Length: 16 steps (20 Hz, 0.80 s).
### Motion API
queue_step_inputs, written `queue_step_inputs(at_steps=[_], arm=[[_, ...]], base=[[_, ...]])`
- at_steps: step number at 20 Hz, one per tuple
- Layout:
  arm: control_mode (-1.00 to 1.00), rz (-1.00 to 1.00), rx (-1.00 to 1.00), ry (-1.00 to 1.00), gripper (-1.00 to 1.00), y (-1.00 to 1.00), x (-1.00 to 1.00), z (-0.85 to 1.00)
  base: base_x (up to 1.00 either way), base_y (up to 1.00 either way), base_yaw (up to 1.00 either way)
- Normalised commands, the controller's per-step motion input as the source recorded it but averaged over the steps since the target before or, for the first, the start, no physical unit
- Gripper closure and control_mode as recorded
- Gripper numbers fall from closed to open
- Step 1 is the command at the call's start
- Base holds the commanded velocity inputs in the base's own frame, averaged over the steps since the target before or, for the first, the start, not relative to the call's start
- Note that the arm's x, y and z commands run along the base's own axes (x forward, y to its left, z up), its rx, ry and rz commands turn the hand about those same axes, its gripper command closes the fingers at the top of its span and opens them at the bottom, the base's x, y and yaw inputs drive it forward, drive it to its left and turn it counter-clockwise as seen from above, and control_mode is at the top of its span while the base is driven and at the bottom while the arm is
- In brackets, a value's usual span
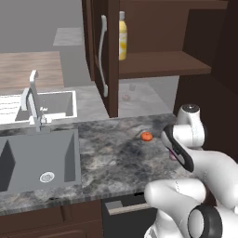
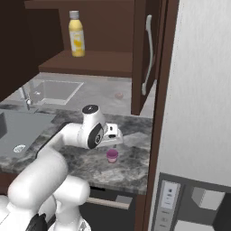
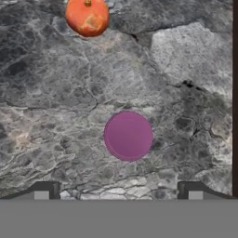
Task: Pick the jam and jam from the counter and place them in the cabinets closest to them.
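A pinkish-purple jam jar (image 2: pixel 112 155) stands on the dark marbled counter (image 2: pixel 81 164) near its front edge. Seen from above in the hand view, its round lid (image 3: pixel 128 135) lies just ahead of my gripper (image 3: pixel 118 193). The gripper (image 2: pixel 112 144) hangs straight over the jar, pointing down, open and holding nothing. In the left base view my arm covers most of the jar (image 1: pixel 172 156). The dark brown cabinet (image 2: pixel 90 63) above the counter is open, its door (image 2: pixel 143 54) swung out. A small faint round reflection shows in the shiny backsplash under the cabinet.
A flattish orange-red fruit (image 3: pixel 87 16) lies on the counter beyond the jar. A yellow bottle (image 2: pixel 76 34) stands on the cabinet shelf. The sink (image 1: pixel 42 158) and faucet (image 1: pixel 32 100) are to the left. A tall white refrigerator (image 2: pixel 198 90) closes the right side.
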Motion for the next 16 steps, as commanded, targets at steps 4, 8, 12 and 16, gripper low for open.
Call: queue_step_inputs(at_steps=[4,8,12,16], arm=[[-1.0,0.02,0.0,0.02,-1.0,-0.12,0.23,-0.32],[-1.0,0.02,0.0,0.03,-1.0,-0.08,0.27,-0.31],[-1.0,0.01,0.0,0.04,-1.0,-0.03,0.29,-0.32],[-1.0,0.0,0.0,0.05,-1.0,-0.01,0.29,-0.35]], base=[[0.0,0.0,0.0],[0.0,0.0,0.0],[0.0,0.0,0.0],[0.0,0.0,0.0]])
